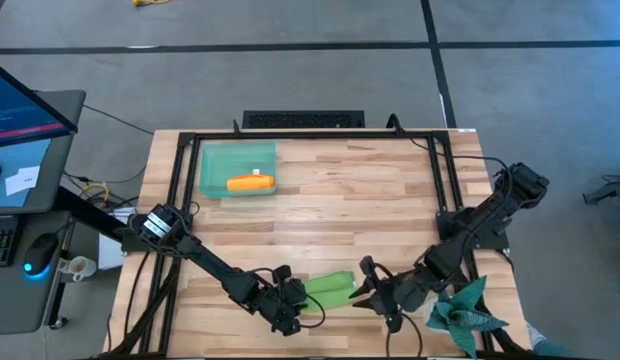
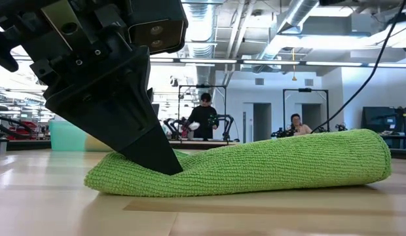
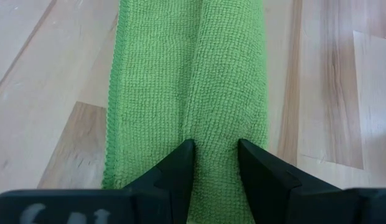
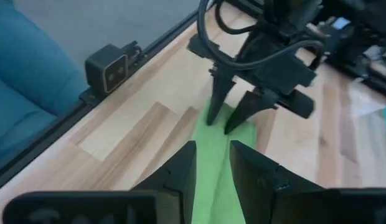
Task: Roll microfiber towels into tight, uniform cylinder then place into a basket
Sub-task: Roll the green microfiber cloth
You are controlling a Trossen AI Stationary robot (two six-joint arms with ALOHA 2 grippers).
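The lime green microfiber towel (image 1: 330, 287) lies on the table near its front edge as a long, partly rolled strip. A thick roll (image 3: 233, 74) runs beside a flat flap (image 3: 146, 87). My left gripper (image 1: 306, 300) is part open on the towel's left end. My right gripper (image 1: 364, 293) hovers off the towel's right end, open by a narrow gap, with nothing between its fingers (image 4: 187, 165). In the low view that right end (image 2: 376, 154) lies free. The basket (image 1: 212, 160) stands at the far left with the rolled orange towel (image 1: 250, 183) inside. My left gripper pinches the rolled part of the green towel at its left end (image 3: 215, 146) between its two fingers (image 3: 177, 165). The fingers slant down from the towel's left and point along the roll. The towel lies full length on the table, dented where the fingertip (image 2: 165, 164) meets it.
A spiky teal star-shaped object (image 1: 468, 312) sits at the table's near right corner, close to my right arm. A black frame (image 1: 310, 135) runs around the table's edges. Bare wood lies between the basket and the green towel. People stand in the room behind.
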